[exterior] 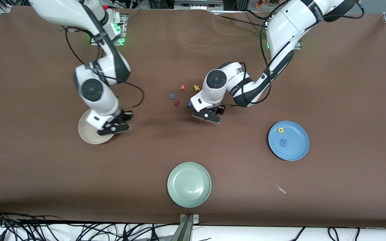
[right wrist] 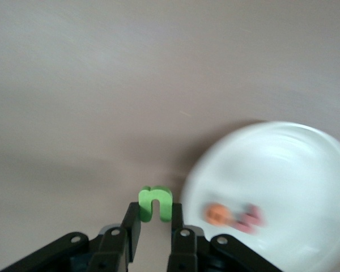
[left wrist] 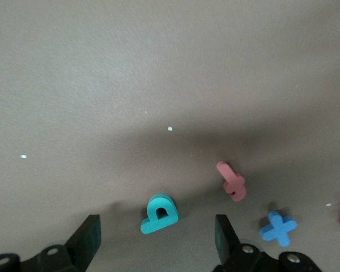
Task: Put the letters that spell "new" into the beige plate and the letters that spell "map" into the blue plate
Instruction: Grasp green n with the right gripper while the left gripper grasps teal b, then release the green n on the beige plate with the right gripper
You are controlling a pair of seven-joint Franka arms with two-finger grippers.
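Over the beige plate's [exterior: 87,134] rim, at four o'clock, the right gripper [right wrist: 156,226] pinches the green n [right wrist: 155,203]; it should move centreward before releasing. Left gripper [left wrist: 157,235] hangs spread astride the teal p [left wrist: 159,213]: descend squarely, then clamp.

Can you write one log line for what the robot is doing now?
right gripper: shut on green n, beside beige plate | left gripper: open over teal p

No readable text — (letters aside).
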